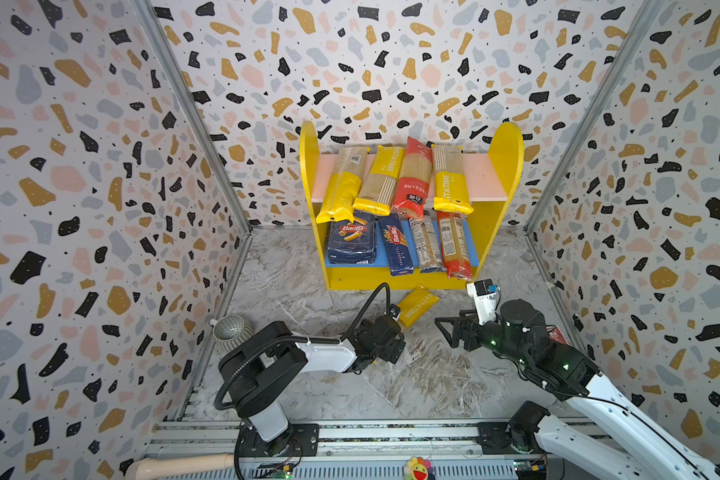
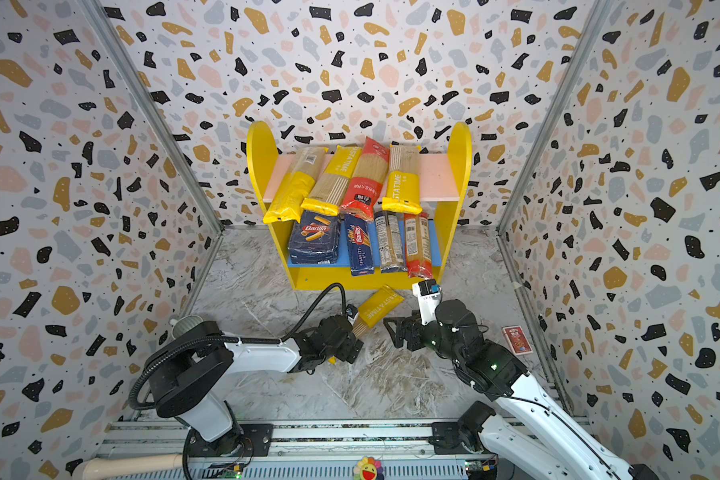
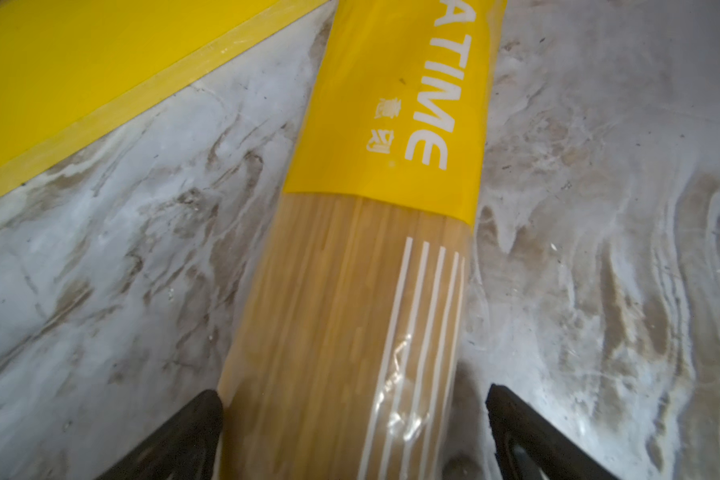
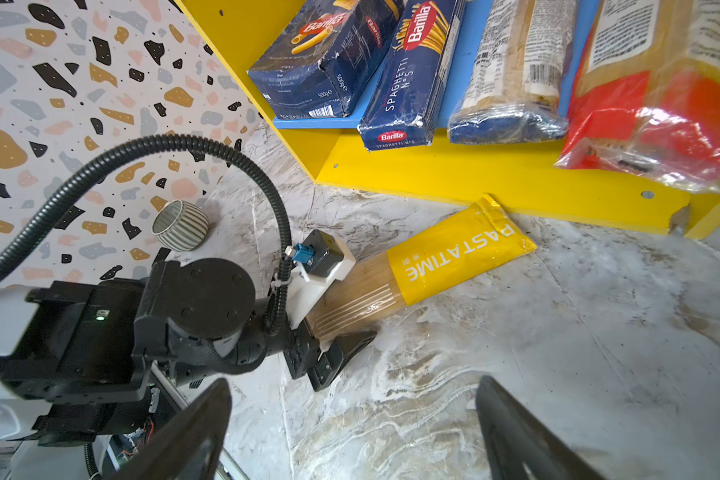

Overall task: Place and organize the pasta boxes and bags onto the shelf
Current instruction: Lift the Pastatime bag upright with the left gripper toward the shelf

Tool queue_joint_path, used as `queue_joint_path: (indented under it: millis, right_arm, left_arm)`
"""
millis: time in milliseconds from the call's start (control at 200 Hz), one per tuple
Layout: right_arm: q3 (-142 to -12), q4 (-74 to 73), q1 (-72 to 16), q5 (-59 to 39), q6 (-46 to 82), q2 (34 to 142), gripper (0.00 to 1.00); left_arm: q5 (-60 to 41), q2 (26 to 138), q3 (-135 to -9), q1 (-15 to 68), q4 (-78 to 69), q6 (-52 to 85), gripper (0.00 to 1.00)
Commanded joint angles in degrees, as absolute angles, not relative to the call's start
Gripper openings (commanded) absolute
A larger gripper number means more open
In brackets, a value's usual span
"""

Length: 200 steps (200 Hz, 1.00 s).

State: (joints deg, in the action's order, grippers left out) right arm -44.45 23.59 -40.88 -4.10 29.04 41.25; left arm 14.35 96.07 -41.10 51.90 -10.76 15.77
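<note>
One yellow-and-clear PASTATIME bag (image 1: 417,305) (image 2: 378,308) (image 4: 454,257) lies on the marble floor, its yellow end against the shelf's (image 1: 506,158) (image 2: 458,158) base. My left gripper (image 1: 393,330) (image 3: 354,399) is open and straddles the bag's clear end (image 3: 350,311), with one finger at its edge and the other a small gap away. To the right, my right gripper (image 1: 443,332) (image 4: 350,399) hangs open and empty over bare floor. The pink board holds several bags (image 1: 381,178). On the blue board lie two Barilla boxes (image 1: 352,243) (image 1: 396,245) and two bags (image 1: 427,245) (image 1: 454,245).
A ribbed grey bowl (image 1: 231,332) (image 4: 179,224) stands by the left wall, behind my left arm. A small red card pack (image 2: 516,338) lies by the right wall. The arms' metal rail (image 1: 350,432) runs along the front edge. Patterned walls close in three sides.
</note>
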Motion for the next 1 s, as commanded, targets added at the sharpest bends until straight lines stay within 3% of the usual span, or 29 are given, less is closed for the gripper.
queue_joint_path:
  millis: [0,190,320,706,896,996]
  right_arm:
    - [-47.30,24.24,-41.13,-3.25,28.31,41.46,0.92]
    - [-47.20,23.13,-41.14,-3.25,28.48,41.72,0.92]
    - [-47.28,23.09,-41.14,-3.27,28.48,41.48,0.92]
    - [-47.46,25.08,-41.06,-2.35,27.78,38.74,0.92]
    - [-46.72,25.74,-41.13,-2.74,28.58,37.05,0.92]
    - [-45.56,25.37,-41.13,-3.51,29.26,35.90,0.92]
  left_arm:
    - [9.88,97.77,-40.69,50.13,-14.00,15.25,1.00]
    - [7.82,100.80,-40.86,50.01,-13.97,16.77,1.00]
    - [6.42,103.72,-41.24,50.03,-13.62,18.14,0.92]
    - [1.33,103.91,-34.82,51.73,-16.65,23.51,0.40]
    - [1.13,99.35,-32.41,54.62,-16.05,25.61,0.00]
    - [2.22,95.50,-31.81,55.82,-14.77,26.32,0.00]
